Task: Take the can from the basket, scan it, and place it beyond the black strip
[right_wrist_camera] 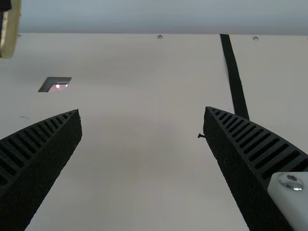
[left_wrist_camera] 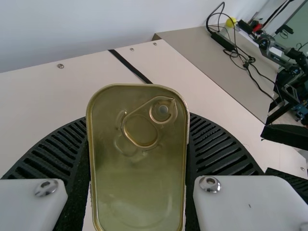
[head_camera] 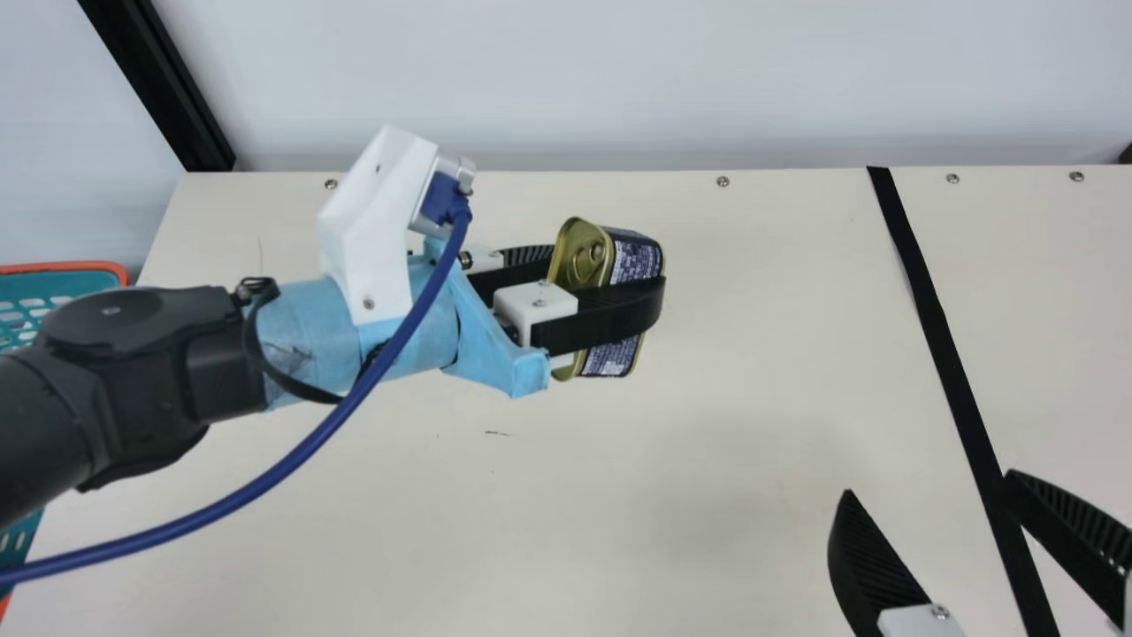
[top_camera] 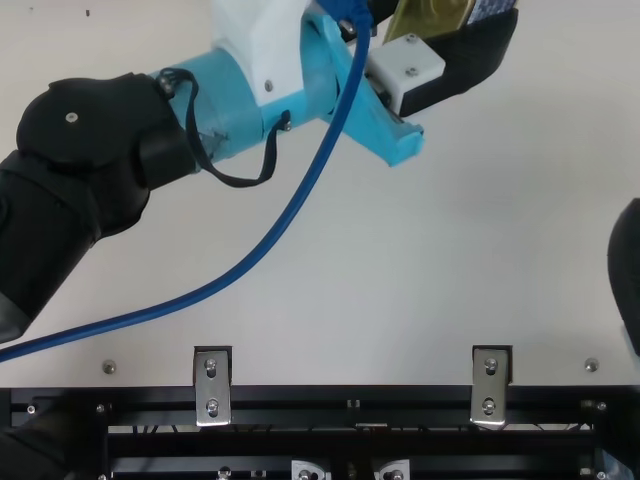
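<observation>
Left gripper clamps the can; a careless forward swing could strike the right gripper, spread open ahead of it

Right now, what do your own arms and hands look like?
My left arm is black, with light-blue covering, a white bracket and a blue cable. Left hand and right hand have curved black ribbed fingers on white mounts with silver screws.

Two views overhead, two wrist-close
</observation>
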### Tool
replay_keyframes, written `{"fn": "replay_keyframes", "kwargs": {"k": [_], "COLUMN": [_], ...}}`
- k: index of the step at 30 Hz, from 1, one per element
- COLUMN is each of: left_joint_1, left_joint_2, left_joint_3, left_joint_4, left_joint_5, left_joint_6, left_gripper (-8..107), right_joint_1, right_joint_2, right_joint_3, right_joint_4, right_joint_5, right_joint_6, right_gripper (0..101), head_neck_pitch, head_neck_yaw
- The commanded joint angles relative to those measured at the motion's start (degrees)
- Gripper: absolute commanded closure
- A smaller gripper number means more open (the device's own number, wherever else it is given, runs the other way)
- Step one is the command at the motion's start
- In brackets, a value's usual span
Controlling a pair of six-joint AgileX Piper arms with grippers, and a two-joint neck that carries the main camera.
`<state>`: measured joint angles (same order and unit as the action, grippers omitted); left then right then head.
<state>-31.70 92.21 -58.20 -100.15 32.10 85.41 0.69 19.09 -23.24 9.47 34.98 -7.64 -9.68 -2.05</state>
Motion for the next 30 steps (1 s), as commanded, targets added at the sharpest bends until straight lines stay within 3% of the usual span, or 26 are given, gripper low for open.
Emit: {"fn": "replay_keyframes", "kwargs": {"k": [1,7,20,30], "left_joint_1": [0.0,0.0,0.0,0.0], "left_joint_2": [0.0,0.0,0.0,0.0], "left_joint_3": [0.0,0.0,0.0,0.0], "left_joint_4": [0.0,0.0,0.0,0.0], "left_joint_5": [0.0,0.0,0.0,0.0], "left_joint_6": [0.0,0.0,0.0,0.0], "left_gripper": [89,89,89,89], "right_joint_1": [1.14,4.17,5.53,11.74], "right_joint_2": [1.84,6.4,7.32,12.72], "right_joint_3": [-0.66,-2.56,-2.27,-1.98], "right_joint_4": [2.07,6.94,7.94,12.38], "right_joint_5": [-0.68,-2.98,-4.09,-10.27], "right_joint_6": [-0.19,-0.58,-0.14,-0.76], "right_gripper": [0,0,0,0], "head_neck_pitch": [-0.87,-0.87,-0.87,-0.87], "head_neck_yaw": [-0.02,-0.02,-0.02,-0.02]}}
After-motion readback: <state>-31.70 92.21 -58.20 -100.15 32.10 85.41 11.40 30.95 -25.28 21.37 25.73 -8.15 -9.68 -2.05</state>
